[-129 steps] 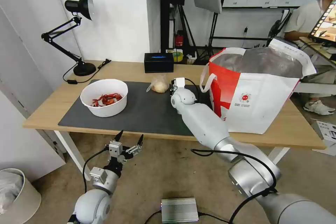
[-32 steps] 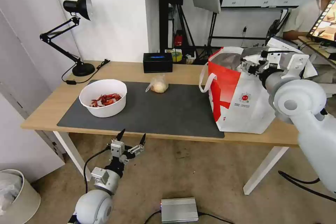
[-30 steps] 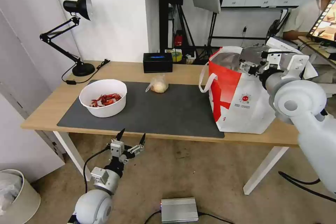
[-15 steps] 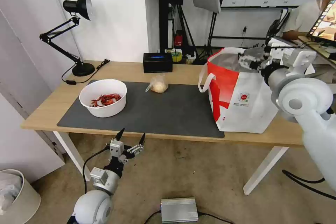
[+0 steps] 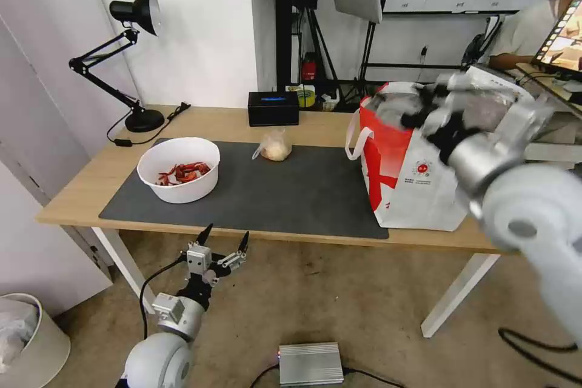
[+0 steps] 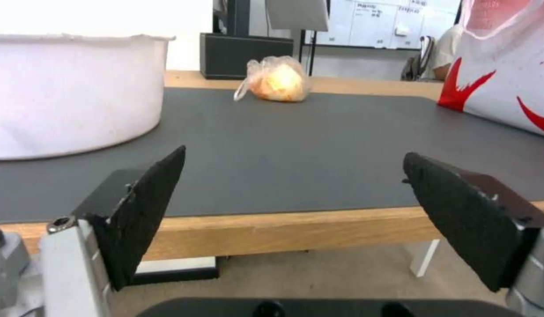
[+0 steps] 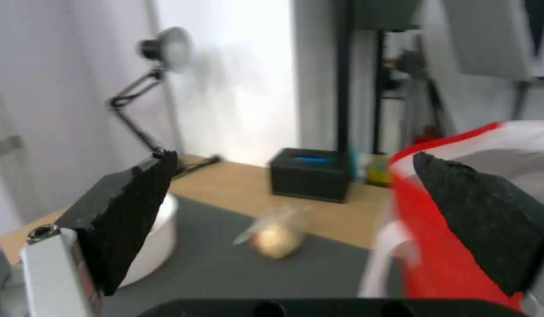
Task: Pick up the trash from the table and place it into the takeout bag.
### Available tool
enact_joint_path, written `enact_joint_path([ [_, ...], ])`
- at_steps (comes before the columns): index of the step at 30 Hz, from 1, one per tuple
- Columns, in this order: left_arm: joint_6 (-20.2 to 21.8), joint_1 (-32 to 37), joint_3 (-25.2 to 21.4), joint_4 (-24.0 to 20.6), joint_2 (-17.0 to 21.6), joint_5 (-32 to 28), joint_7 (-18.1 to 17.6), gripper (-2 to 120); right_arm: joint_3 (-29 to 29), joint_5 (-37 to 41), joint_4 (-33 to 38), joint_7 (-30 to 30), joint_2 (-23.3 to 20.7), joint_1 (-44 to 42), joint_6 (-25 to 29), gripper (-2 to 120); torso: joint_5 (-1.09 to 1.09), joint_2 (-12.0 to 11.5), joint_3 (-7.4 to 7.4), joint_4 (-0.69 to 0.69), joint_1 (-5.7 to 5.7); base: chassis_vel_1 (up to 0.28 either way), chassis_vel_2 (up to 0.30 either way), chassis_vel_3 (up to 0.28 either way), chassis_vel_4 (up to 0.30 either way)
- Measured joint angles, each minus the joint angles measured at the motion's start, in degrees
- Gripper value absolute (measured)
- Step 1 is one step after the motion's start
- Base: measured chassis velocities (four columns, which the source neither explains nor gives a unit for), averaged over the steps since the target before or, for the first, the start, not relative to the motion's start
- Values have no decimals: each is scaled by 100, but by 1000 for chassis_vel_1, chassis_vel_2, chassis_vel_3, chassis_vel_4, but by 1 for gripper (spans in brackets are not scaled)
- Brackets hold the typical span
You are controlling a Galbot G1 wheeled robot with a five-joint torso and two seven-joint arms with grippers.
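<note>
The white bowl (image 5: pixel 179 168) of red shell scraps stands on the left of the dark mat (image 5: pixel 291 194) on the table (image 5: pixel 91 182). A small clear bag with a beige lump (image 5: pixel 274 148) lies at the mat's far edge. The takeout bag (image 5: pixel 418 182) stands upright at the right end, foil mouth open. My right gripper (image 5: pixel 419 110) is blurred in motion at the bag's mouth; its wrist view shows it open (image 7: pixel 294 155) and empty, facing the lump bag (image 7: pixel 278 237). Below the table's front edge my left gripper (image 5: pixel 221 241) is parked open, level with the bowl (image 6: pixel 72 92).
A black desk lamp (image 5: pixel 136 12) and a black box (image 5: pixel 274 108) stand along the table's far edge. On the floor are a round bin (image 5: pixel 24 339) at the left and a silver box (image 5: pixel 311 364) near my base. A white table leg (image 5: pixel 454 297) is at the right.
My right arm rose from the mat beside the lump bag to the takeout bag's mouth, and is now swinging left. The left arm has barely moved.
</note>
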Motion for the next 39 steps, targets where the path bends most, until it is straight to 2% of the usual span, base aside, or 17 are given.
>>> enact_joint_path([
  [2,-7,7,0,8,-11,-1,4,100,13,-377,-9,-353,40,-433,407,100,-1,0,0,0,0,0,0,0,0],
  [3,-7,7,0,8,-11,-1,4,100,13,-377,-9,-353,40,-433,407,100,-1,0,0,0,0,0,0,0,0],
  [6,-21,31,-23,2,-12,-6,8,100,29,-1239,-127,-718,223,-1406,1161,100,0,0,0,0,0,0,0,0,0],
  [8,-23,33,-31,0,-9,-9,10,100,30,-1437,-180,-785,259,-1607,1349,100,0,0,0,0,0,0,0,0,0],
  [10,-34,33,-58,-2,14,-28,12,100,33,-1977,-367,-944,348,-2119,1943,100,1,0,0,-1,0,0,0,0,0],
  [11,-34,33,-58,-2,14,-28,12,100,33,-1977,-367,-944,348,-2119,1943,100,1,0,0,-1,0,0,0,0,0],
  [13,-39,35,-77,-3,24,-45,14,100,37,-2369,-565,-1064,433,-2540,2495,100,1,0,0,-1,0,0,0,0,0],
  [14,-39,35,-77,-3,24,-45,14,100,37,-2369,-565,-1064,433,-2540,2495,100,1,0,0,-1,0,0,0,0,0],
  [20,-65,26,-98,30,46,-63,21,100,-167,-3049,-1107,-1098,745,-3171,3318,100,0,0,0,0,0,0,0,0,0],
  [27,-79,23,-118,45,59,-109,25,100,-391,-3340,-1411,-894,927,-3478,3572,100,0,0,0,0,0,0,0,0,0],
  [39,-98,29,-107,96,69,-111,29,100,-548,-3509,-1561,-691,1061,-3655,3593,100,0,0,0,0,1,0,0,0,0],
])
